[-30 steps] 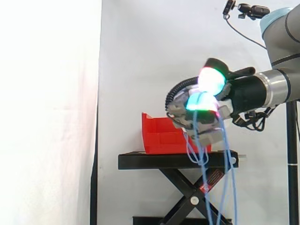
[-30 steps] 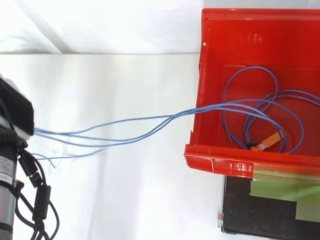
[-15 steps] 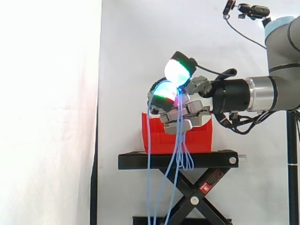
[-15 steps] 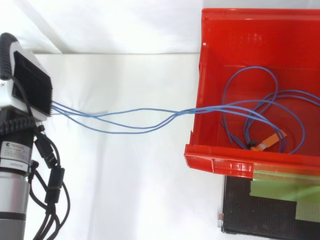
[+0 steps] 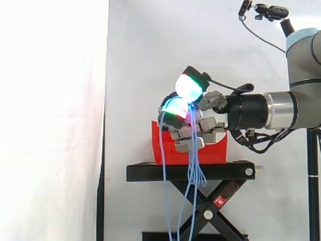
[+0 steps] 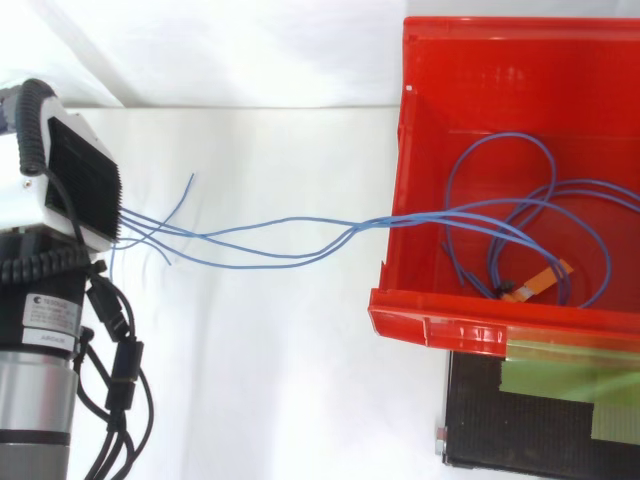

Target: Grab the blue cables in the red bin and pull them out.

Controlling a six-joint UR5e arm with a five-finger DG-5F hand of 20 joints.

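As hand [image 5: 200, 126] grips, blue cables [image 6: 365, 227] (thin), dangling

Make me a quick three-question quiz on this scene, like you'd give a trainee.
1. True or false: the blue cables lie fully outside the red bin.
2. What is the robot hand holding? A) the blue cables B) the red bin C) nothing
3. Fill in: in the side view, the red bin sits on a black ____.

Key: 1 false, loops of cable lie inside the bin. 2 A, its fingers are curled round them. 3 stand.
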